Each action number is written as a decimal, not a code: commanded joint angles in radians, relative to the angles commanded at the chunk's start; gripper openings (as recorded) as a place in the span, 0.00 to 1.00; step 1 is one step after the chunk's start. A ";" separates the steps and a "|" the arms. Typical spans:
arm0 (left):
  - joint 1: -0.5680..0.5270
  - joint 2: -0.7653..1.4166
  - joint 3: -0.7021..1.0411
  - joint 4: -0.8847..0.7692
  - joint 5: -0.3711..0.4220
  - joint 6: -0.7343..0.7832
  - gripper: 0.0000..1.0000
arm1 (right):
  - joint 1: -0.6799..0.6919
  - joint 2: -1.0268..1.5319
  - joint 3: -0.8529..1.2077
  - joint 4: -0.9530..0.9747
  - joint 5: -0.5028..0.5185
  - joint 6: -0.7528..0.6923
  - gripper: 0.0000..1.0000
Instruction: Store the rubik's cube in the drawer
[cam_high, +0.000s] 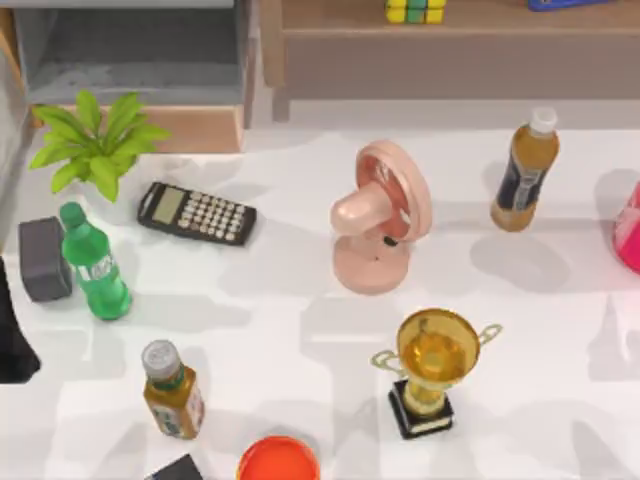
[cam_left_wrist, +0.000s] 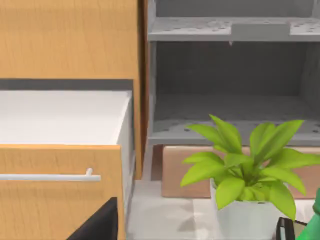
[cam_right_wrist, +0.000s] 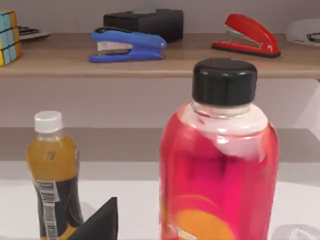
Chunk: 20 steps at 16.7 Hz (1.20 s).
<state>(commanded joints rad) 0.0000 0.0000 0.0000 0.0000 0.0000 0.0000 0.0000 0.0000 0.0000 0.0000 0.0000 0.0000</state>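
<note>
We couldn't tell either pincer's state; rubik's cube (cam_high: 415, 10) sat on the shelf (cam_high: 480, 30), so reaching past the pink fan (cam_high: 380, 215) probably risked toppling it.

Rubik's cube (cam_high: 416, 11), upper centre of the top view: yellow and green tiles, dark grid lines. Drawer (cam_high: 130, 60), left side of the left wrist view: white inside, light tan wood front. Fan (cam_high: 380, 215), centre: pale pink. Trophy (cam_high: 435, 365), lower right: gold on black base. Left bottle (cam_high: 95, 265): green. Staplers on the shelf, right wrist view: blue (cam_right_wrist: 127, 46), red (cam_right_wrist: 245, 34). Counter (cam_high: 300, 330): white.
</note>
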 joint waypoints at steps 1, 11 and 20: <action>0.000 0.000 0.000 0.000 0.000 0.000 1.00 | 0.000 0.000 0.000 0.000 0.000 0.000 1.00; -0.180 0.463 0.357 0.171 -0.169 0.003 1.00 | 0.000 0.000 0.000 0.000 0.000 0.000 1.00; -0.535 1.478 1.032 0.492 -0.486 0.010 1.00 | 0.000 0.000 0.000 0.000 0.000 0.000 1.00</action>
<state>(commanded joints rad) -0.5353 1.4776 1.0319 0.4919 -0.4857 0.0096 0.0000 0.0000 0.0000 0.0000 0.0000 0.0000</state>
